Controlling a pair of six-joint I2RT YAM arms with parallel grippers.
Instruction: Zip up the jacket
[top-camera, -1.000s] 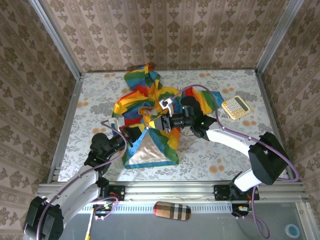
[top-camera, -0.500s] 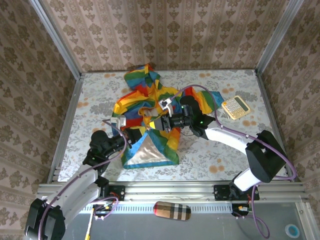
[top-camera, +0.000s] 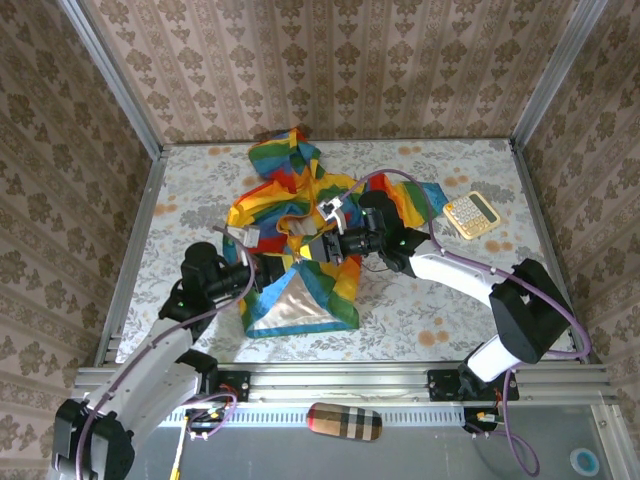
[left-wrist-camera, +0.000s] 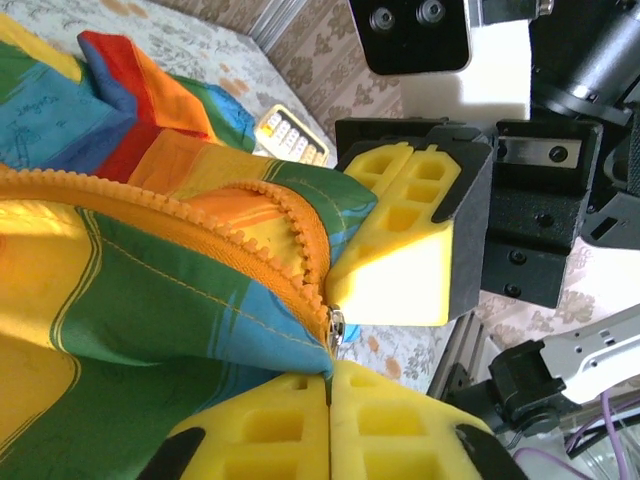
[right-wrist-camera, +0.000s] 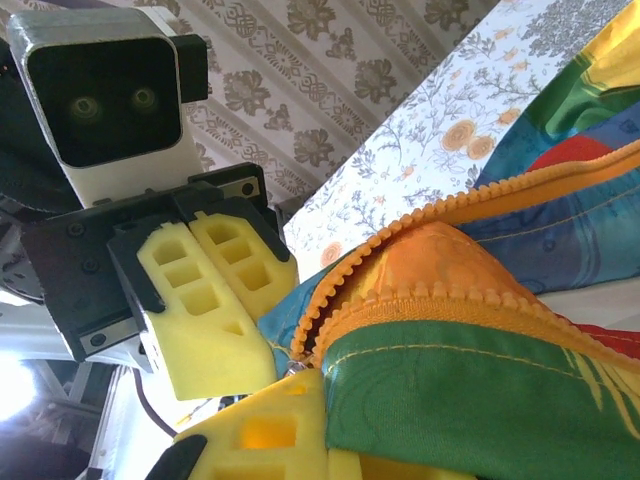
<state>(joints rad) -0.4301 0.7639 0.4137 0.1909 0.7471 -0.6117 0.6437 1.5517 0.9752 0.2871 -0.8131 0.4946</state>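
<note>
Top view: the jacket (top-camera: 283, 165) lies mid-way across the table (top-camera: 450, 300); a gold calculator (top-camera: 471, 213) sits far right. My left claw (top-camera: 266, 268) and right claw (top-camera: 303, 248) meet on its front.

Left wrist: left claw nearly pressed together, pinching the end of the orange zipper (left-wrist-camera: 290, 228). Faint print on the blue stripe, unreadable.

Right wrist: right claw clamped on the same zipper edge.

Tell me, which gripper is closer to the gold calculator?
Right. The right gripper pinches the jacket, left of the calculator; the left gripper meets it there from farther left.
</note>
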